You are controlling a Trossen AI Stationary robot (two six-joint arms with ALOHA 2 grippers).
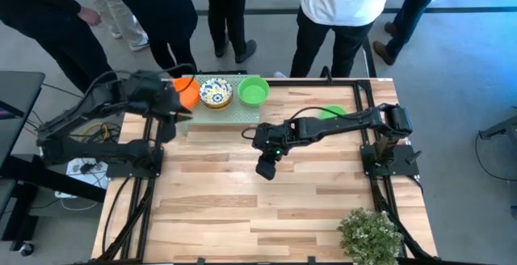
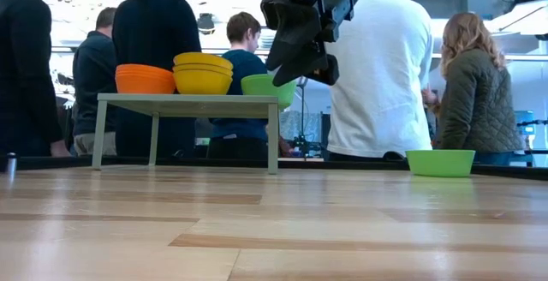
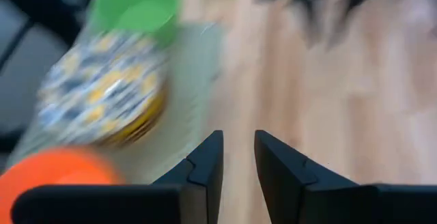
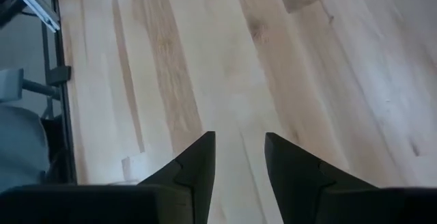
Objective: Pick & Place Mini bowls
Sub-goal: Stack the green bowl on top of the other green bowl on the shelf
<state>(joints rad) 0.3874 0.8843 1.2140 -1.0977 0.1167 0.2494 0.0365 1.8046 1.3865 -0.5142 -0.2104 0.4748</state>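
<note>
Three stacks of bowls (image 1: 216, 92) sit on the small stand (image 1: 234, 113) at upper centre; one green bowl (image 1: 332, 112) remains on the worktop (image 1: 242, 208). Left claw (image 3: 237, 157) and right claw (image 4: 239, 157) both gape empty.

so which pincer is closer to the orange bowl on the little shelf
Left. The left pincer hovers right beside the orange bowl at the shelf's left end; the right pincer hangs over mid-table, well clear of the shelf.

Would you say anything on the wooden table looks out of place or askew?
One plain green bowl sits alone on the wooden tabletop, apart from the orange, floral and green bowls on the small raised shelf. Nothing looks spilled or damaged.
</note>
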